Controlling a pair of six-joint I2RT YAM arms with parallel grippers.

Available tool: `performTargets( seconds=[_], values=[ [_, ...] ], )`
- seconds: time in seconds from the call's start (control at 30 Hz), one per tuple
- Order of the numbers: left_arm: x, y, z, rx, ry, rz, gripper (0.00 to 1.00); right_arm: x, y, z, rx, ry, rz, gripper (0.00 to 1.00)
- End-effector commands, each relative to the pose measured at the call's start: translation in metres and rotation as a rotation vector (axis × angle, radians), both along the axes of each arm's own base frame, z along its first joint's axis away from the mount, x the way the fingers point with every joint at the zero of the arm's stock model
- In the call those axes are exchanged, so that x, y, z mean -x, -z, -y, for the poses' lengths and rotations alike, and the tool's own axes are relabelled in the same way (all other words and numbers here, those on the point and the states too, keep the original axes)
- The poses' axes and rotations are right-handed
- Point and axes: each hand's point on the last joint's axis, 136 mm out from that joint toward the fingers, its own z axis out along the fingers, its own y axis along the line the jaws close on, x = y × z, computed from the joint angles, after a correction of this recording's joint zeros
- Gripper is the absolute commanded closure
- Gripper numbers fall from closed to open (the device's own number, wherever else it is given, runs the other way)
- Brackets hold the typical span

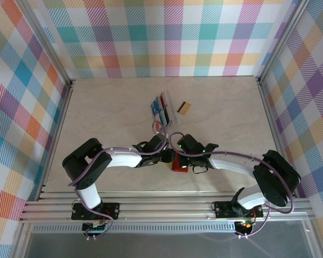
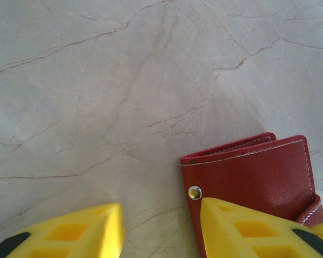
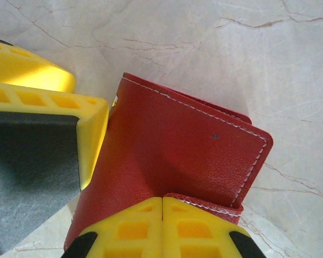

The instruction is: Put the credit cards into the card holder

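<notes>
Card holder [image 3: 177, 145] lies flat on the table [image 2: 97, 80], folded, red outer face up, right between the tips of both grippers.

Right gripper [image 3: 162, 215]: jaws clenched together, no gap, nothing seen between them. Tips touch the snap tab [image 3: 210, 208] on the holder edge nearest these jaws. Can't tell whether the tab is pressed down or only touched.

Left gripper [image 2: 160, 215]: jaws released and part spread, bare table in the gap, grasping nothing. One finger [image 2: 247, 231] lies over the holder's edge, with the metal stud [image 2: 194, 192] just at its tip. The other finger is off the holder, over the table.

Credit cards [image 1: 161, 107] are bunched well beyond both jaws' tips: red, blue and teal together. What they stand in is too small to tell. Gold card with dark stripe [image 1: 184, 108] lies flat just beside that bunch, on the right gripper's side.
</notes>
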Motion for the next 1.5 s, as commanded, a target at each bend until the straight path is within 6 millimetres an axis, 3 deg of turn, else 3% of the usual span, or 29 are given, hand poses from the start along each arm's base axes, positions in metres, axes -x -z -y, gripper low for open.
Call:
performTargets(
  seconds=[0.0, 0.47, 0.8, 1.27, 1.47],
  values=[
    [0.026, 0.034, 0.032, 0.09, 0.128, -0.116, 0.56, 0.003, 0.008, -0.002, 0.016, -0.006, -0.028, 1.0],
    [0.025, 0.029, 0.03, 0.09, 0.124, -0.102, 0.56, 0.009, 0.019, 0.007, 0.026, 0.036, -0.069, 1.0],
    [0.025, 0.033, 0.03, 0.085, 0.121, -0.109, 0.56, 0.018, 0.0, 0.003, -0.064, 0.012, -0.052, 1.0],
    [0.024, 0.032, 0.03, 0.087, 0.12, -0.107, 0.56, 0.026, 0.01, 0.002, -0.097, -0.007, -0.076, 1.0],
    [0.025, 0.016, 0.025, 0.097, 0.116, -0.079, 0.56, 0.028, 0.016, 0.006, -0.086, 0.0, -0.077, 1.0]
  ],
)
